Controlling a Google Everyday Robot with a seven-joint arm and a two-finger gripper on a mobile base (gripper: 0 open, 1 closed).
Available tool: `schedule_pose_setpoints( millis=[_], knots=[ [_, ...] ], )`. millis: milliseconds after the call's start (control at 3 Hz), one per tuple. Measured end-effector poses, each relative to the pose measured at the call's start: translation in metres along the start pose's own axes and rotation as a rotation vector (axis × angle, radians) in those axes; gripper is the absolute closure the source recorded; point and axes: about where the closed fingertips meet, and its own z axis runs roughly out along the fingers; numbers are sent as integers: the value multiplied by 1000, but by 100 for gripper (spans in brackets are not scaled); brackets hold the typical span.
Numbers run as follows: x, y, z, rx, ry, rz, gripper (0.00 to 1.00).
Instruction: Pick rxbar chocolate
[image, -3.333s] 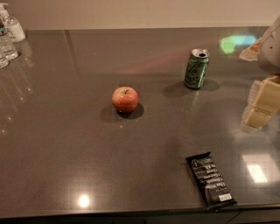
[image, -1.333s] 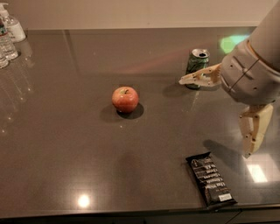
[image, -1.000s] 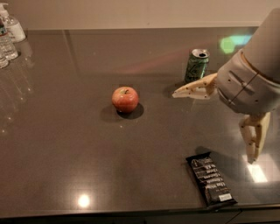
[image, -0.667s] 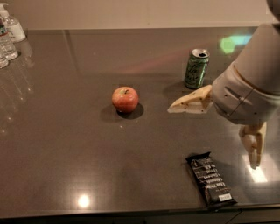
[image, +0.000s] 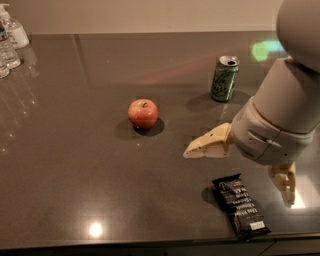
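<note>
- Camera view: the dark, glossy table (image: 75, 175) has its front edge along the bottom of the frame and its back edge against a pale wall at the top.
- A wide bare stretch of tabletop lies across the left and middle. The red apple (image: 143, 113) stands alone near the centre, and the green soda can (image: 224, 79) stands upright farther back on the right.
- Clear bottles (image: 9, 50) are grouped at the far left corner, well apart from everything else.
- The rxbar chocolate (image: 241, 207) lies flat at the near right. Its nearer end is just beside the front edge, with little table left in front of it.
- Its long axis runs diagonally, from farther-left to nearer-right.
- It is a black, shiny wrapper with rows of white lettering across it. A small white label sits at the nearer, right-hand end.
- The gripper (image: 238, 178) hangs over the bar's farther end, below the bulky pale arm (image: 285, 115) that fills the right side.
- Its two cream fingers (image: 207, 145) are spread wide apart. One points left over bare table between apple and bar, the other points down to the right of the bar; neither touches the wrapper.
</note>
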Motion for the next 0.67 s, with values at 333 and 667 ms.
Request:
schedule_pose_setpoints(
  millis=[333,667],
  knots=[
    [-10,5,15,-23,-28,-54,0],
    [-10,11,29,-69,-26,-87,0]
  ],
)
